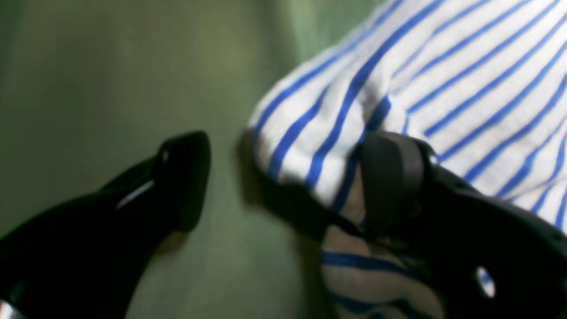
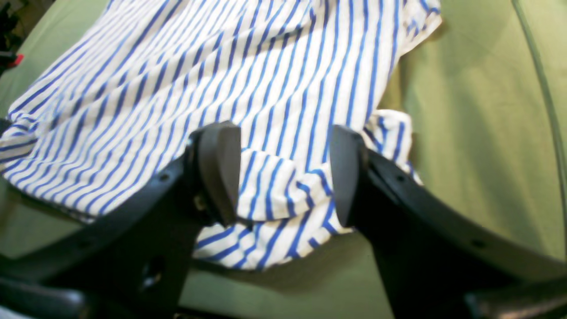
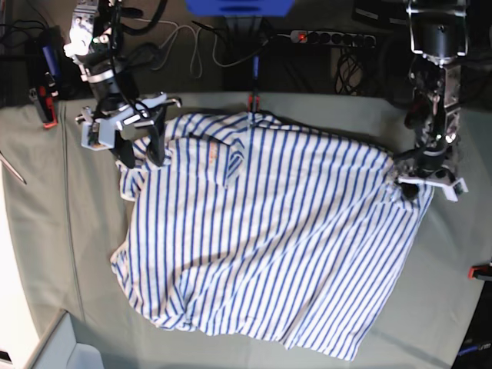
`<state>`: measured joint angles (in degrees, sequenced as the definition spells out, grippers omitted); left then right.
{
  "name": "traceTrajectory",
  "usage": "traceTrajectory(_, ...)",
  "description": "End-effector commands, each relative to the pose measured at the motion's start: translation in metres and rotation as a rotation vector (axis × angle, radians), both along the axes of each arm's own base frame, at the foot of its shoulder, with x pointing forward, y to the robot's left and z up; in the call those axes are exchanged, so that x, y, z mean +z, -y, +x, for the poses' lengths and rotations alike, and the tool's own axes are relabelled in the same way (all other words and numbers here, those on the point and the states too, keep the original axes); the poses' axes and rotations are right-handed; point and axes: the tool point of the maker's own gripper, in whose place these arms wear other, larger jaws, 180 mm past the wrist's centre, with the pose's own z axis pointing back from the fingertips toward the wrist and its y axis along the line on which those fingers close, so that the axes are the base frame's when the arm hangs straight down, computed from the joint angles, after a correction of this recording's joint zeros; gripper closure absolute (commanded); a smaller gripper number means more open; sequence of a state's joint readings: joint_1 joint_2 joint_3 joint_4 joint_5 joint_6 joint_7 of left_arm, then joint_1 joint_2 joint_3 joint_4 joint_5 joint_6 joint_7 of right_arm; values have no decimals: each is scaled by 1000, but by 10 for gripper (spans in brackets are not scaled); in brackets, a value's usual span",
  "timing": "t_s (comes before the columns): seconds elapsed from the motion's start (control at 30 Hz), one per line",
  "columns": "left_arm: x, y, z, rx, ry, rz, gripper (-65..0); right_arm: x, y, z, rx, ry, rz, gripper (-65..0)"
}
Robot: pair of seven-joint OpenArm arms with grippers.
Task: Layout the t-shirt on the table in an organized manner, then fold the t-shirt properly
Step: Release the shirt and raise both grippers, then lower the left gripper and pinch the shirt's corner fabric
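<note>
The t-shirt [image 3: 261, 231] lies spread over the middle of the table [image 3: 54, 223], mostly opened out but skewed and rumpled. Its near hem, low in the base view, is wavy and bunched at the corners, and ridges of loose cloth run up the body. It looks like thin, soft cotton: light, limp, likely to sag and stretch wherever it is lifted, and to drag across the table cover rather than slide freely. One layer will probably peel away from the one under it unless both are pinched together.

Farther back, the right gripper [image 2: 285, 175] stands over the sleeve [image 2: 283, 208] at the shirt's left edge in the base view. Its jaws are partly open with a doubled-over fold of striped cloth lying between them, not squeezed. That fold is a fair place to take hold, since it gives some thickness to bite on.

On the other side, the left gripper [image 1: 283, 177] sits at the shirt's far right corner [image 3: 403, 184]. Its jaws are also apart: one finger [image 1: 186, 177] is over bare table, the other rests on or just above the rounded striped edge. The view is blurred, so I cannot tell whether that finger presses the cloth.

Judging from this, the shirt is not yet squared up. Firm pinches at the two shoulder or sleeve corners, pulled outward together, should flatten it best.
</note>
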<state>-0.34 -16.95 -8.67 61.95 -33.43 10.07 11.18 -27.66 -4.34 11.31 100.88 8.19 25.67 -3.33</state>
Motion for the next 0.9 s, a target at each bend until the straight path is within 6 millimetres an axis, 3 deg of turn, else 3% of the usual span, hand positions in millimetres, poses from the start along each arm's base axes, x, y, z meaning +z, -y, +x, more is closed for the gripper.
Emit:
traceTrajectory(0.0,23,9,26,-41,79,18,-510,11,0,3,-10,43,12,-328)
traceTrajectory(0.13,39,53,46,-138,135,-2,-509,11,2,3,-14,43,10,-328)
traceTrajectory(0.3,72,73,58,-197,223,2,-509,11,2,3,-14,43,10,-328)
traceTrajectory(0.4,75,72,50,-205,228,10,-509,10,2,3,-14,42,10,-328)
traceTrajectory(0.47,76,59,44,-205,218,41,-509,9,1,0,-13,34,11,-328)
traceTrajectory(0.7,50,30,29,-165,132,106,-508,9,-1,0,-8,34,15,-328)
traceTrajectory(0.87,46,36,34,-167,126,96,-508,7,-1,-2,-8,28,15,-328)
